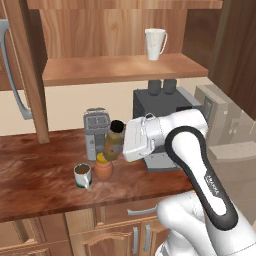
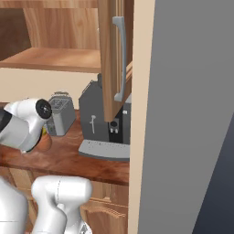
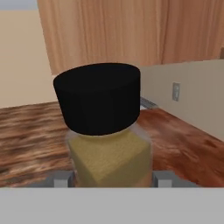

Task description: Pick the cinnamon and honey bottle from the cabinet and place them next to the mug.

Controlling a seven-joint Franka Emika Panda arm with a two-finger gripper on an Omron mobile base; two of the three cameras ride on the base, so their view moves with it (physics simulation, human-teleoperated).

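gripper (image 1: 120, 146) clamps the cinnamon (image 1: 115, 140), apparently just above the honey bottle (image 1: 103, 167) beside the mug (image 1: 83, 175), for placing.

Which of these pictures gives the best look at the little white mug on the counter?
The left base view: the mug stands whole on the counter, handle and brown inside visible, just left of the honey bottle. In the right base view the robot's arm covers that spot, and the hand view looks at the cinnamon instead.
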